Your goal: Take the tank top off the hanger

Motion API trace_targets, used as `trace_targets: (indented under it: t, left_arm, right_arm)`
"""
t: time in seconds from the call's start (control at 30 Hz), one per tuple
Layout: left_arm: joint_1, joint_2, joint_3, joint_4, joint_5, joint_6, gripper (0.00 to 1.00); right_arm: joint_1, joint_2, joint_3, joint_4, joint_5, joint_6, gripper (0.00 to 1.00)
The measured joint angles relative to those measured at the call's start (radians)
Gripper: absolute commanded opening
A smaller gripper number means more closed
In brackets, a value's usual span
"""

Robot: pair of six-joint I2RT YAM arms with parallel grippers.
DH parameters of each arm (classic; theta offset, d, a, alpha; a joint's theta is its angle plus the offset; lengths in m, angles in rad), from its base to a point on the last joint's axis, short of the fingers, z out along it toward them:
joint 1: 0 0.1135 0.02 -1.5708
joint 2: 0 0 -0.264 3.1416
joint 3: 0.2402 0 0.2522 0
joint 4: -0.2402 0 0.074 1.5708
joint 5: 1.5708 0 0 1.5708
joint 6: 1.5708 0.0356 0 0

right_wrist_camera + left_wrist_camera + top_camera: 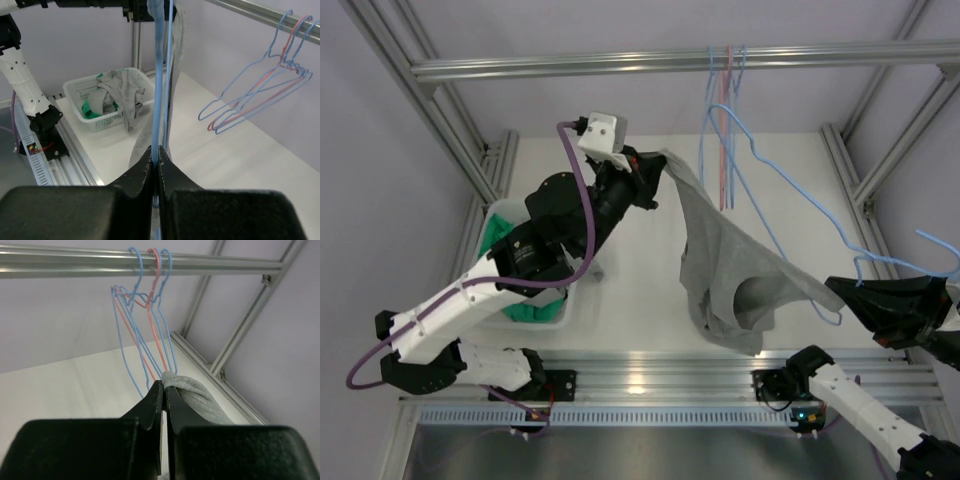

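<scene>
The grey tank top [725, 265] hangs in mid-air between my two grippers, partly on a blue wire hanger [800, 200]. My left gripper [655, 172] is shut on a bunched strap of the tank top and holds it high at the upper left. In the left wrist view the gripper [164, 386] pinches the grey fabric [200, 400]. My right gripper [842, 290] is shut on the hanger's wire at the lower right. In the right wrist view the gripper [155, 150] clamps the blue wire [159, 85], with the tank top [177, 60] draped just behind it.
Several blue and pink empty hangers [723, 120] hang from the metal rail [570, 66] at the back. A white basket [492, 222] with green and grey clothes stands at the left under my left arm. Frame posts stand at both sides.
</scene>
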Motion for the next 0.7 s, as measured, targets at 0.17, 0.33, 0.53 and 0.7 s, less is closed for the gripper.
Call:
trace_targets:
  t: [0.17,0.33,0.53,0.7]
  left_arm:
    - [0.004,-0.127,-0.156,0.002,0.239,-0.022,0.0]
    - [0.001,-0.227,-0.297,0.014,0.649,-0.053,0.0]
    - [-0.024,-0.291,-0.542,0.026,0.798,-0.087,0.0]
    - [-0.024,-0.407,-0.75,-0.021,0.652,-0.127,0.0]
  right_arm:
    - [0.0,-0.008,-0.091,0.177,-0.088,0.105,0.0]
    - [-0.001,0.039,-0.258,0.546,-0.198,0.329,0.0]
    - [-0.001,0.158,-0.385,0.867,-0.15,0.506,0.0]
    - [-0.001,0.2,-0.264,0.75,0.047,0.46,0.0]
